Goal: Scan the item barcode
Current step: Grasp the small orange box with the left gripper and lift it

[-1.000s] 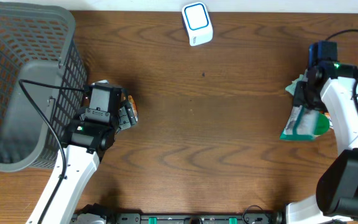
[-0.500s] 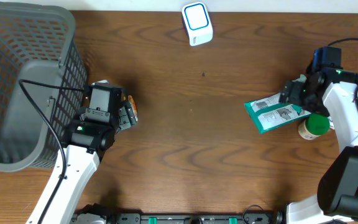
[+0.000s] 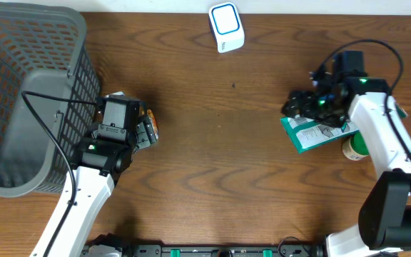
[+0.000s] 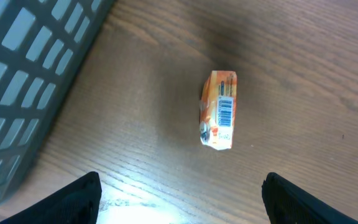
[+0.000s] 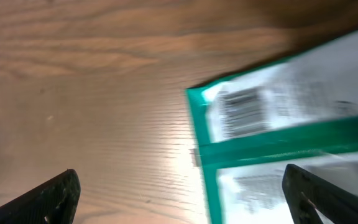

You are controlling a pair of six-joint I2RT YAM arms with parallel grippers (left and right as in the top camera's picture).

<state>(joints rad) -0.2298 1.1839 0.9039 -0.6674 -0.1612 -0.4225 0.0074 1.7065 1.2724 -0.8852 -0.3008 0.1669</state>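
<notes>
Overhead view: a wooden desk (image 3: 212, 185) carries a grey mesh basket (image 3: 27, 93) at its left end and a white and blue scanner (image 3: 226, 27) near the middle of its far edge. The left gripper (image 3: 145, 131) hangs just beside the basket's right wall. The right gripper (image 3: 296, 107) hovers over the far left corner of a green packet (image 3: 314, 134), which lies flat on the right side of the desk with its printed white panel facing up, well apart from the scanner. A green-capped bottle (image 3: 355, 146) stands at the packet's near long edge, touching or almost touching it. Left wrist view: the left gripper (image 4: 180, 190) has its jaws spread wide with nothing between them. An orange packet (image 4: 219, 109) lies on the desk ahead of the fingertips (image 4: 79, 196), its barcode label (image 4: 226, 112) turned upward, and the basket wall (image 4: 30, 74) fills the left side. Right wrist view: the right gripper (image 5: 185, 196) also has its jaws spread wide and grasps nothing. The green packet (image 5: 291, 140) lies on the desk beneath it, slightly blurred, with its barcode (image 5: 241, 112) facing up near the packet's corner. One finger (image 5: 328, 199) overlaps the packet in the picture; whether it touches cannot be told.
</notes>
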